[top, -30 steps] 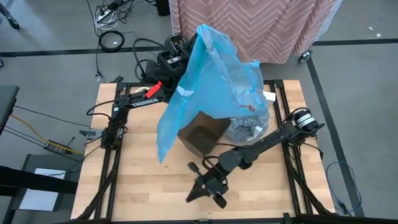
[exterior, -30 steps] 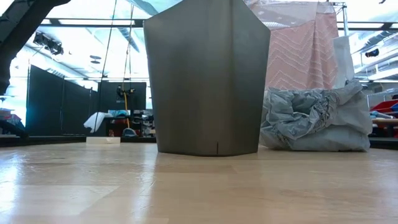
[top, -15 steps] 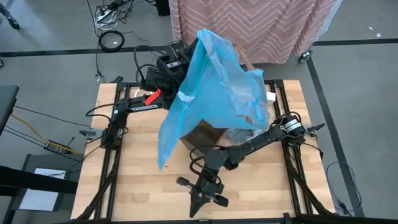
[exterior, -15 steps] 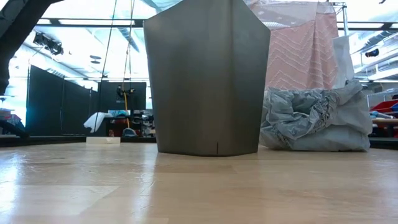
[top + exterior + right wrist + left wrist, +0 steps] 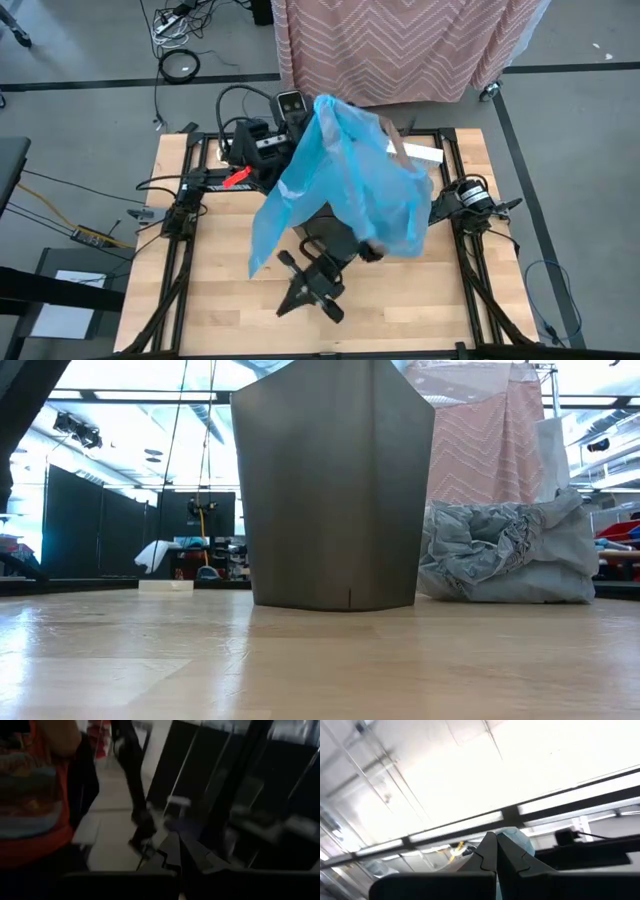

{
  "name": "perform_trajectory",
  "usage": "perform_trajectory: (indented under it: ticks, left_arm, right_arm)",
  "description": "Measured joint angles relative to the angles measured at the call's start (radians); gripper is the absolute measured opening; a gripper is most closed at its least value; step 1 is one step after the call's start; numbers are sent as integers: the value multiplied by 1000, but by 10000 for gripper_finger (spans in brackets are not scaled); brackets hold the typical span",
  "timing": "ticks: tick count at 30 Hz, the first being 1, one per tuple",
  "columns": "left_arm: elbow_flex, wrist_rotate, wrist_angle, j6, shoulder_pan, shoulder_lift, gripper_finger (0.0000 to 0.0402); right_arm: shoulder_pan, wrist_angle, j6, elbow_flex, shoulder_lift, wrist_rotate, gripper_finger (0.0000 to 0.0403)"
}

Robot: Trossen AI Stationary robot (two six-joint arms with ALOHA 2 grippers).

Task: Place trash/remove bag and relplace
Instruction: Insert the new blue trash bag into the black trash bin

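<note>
Bench (image 5: 215,300) boards lie nearest, where our right gripper (image 5: 310,293) hovers high, fingers closed on nothing. Behind it stands the grey bin (image 5: 333,490), with the used grey liner (image 5: 505,555) slumped on the bench beside it. Above the bin, our left gripper (image 5: 496,851) has its fingers pinched shut on the blue bag (image 5: 340,185). We judge the blue bag needs spreading wide before lowering; otherwise its mouth may collapse.

Bin (image 5: 333,485) mid-table, crumpled liner (image 5: 510,555) just beside it, to its right.
</note>
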State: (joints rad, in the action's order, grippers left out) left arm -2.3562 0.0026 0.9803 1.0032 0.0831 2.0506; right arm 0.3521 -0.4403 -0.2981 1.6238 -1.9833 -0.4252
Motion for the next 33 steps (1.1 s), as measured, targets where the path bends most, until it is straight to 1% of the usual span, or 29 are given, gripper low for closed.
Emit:
perform_trajectory:
  ticks: [2,4,6,8,9,11,13,16,19,21,24,25,26,27,29,31,33]
  left_arm:
    - [0,28,4,21,4,0,4]
    - [0,85,5,29,3,0,4]
    - [0,143,4,75,-2,-3,4]
    - [0,182,9,111,-10,-5,4]
    - [0,194,20,125,-11,-5,4]
    - [0,199,27,135,-15,-6,4]
    - [0,208,24,143,-20,-10,4]
    - [0,258,29,176,-28,-12,4]
    - [0,311,39,206,-36,-17,4]
    - [0,349,46,245,-45,-23,4]
    - [0,421,52,289,-59,-33,4]
    - [0,435,59,290,-61,-40,4]
    - [0,442,62,287,-64,-42,4]
    - [0,450,66,283,-66,-44,4]
    - [0,460,70,284,-74,-45,4]
    - [0,471,74,287,-89,-44,4]
    - [0,498,72,290,-101,-43,4]
  right_arm:
    - [5,94,39,0,16,-10,0]
    - [16,230,100,0,36,-57,0]
    - [36,374,163,0,52,-94,0]
    - [62,536,224,0,64,-83,0]
    - [80,631,245,0,73,-42,0]
    - [122,828,277,0,95,72,0]
    - [161,1009,343,0,124,205,0]
    - [225,1201,442,0,180,419,0]
    - [303,1314,496,-1,252,719,0]
    - [366,1363,517,-1,308,947,0]
    - [463,1379,543,-1,376,1264,0]
    - [492,1374,549,-1,395,1345,0]
    - [515,1366,549,-1,415,1399,0]
    - [532,1360,547,0,431,1430,1]
    - [562,1362,551,0,459,1465,9]
    - [585,1359,566,0,479,1491,27]
    - [599,1332,564,0,492,1531,55]
